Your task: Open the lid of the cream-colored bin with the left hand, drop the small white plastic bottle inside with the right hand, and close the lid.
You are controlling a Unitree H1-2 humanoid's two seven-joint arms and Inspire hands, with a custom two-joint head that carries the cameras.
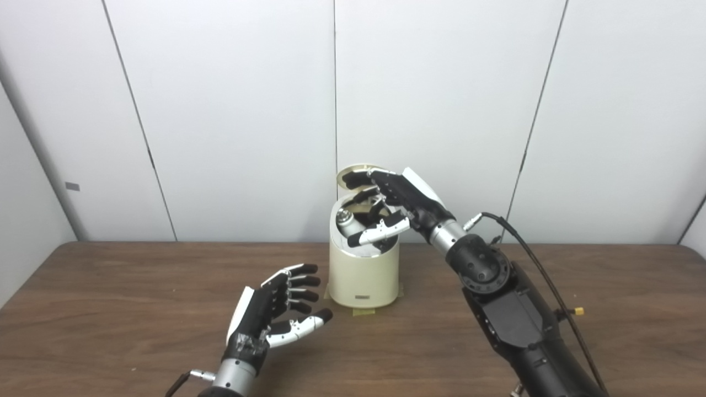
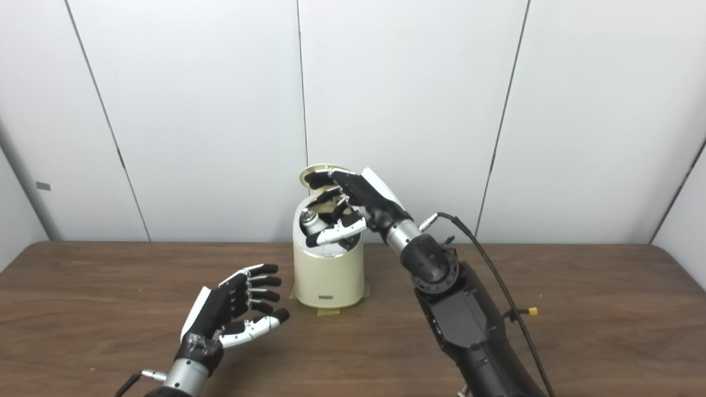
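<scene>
Cream-colored bin (image 1: 364,270), one, lid (image 1: 356,172) up; one bottle (image 1: 347,221) inside; left hand empty, right hand at the bin's mouth.

Cream bin (image 1: 363,270) upright mid-worktop, lid (image 1: 356,173) tipped up and open — small bottle (image 1: 347,221) tilted inside the mouth.

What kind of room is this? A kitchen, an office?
Probably a robot test lab, not a home: bare white wall panels, one plain wooden table, and on it only a cream bin taped down.
</scene>
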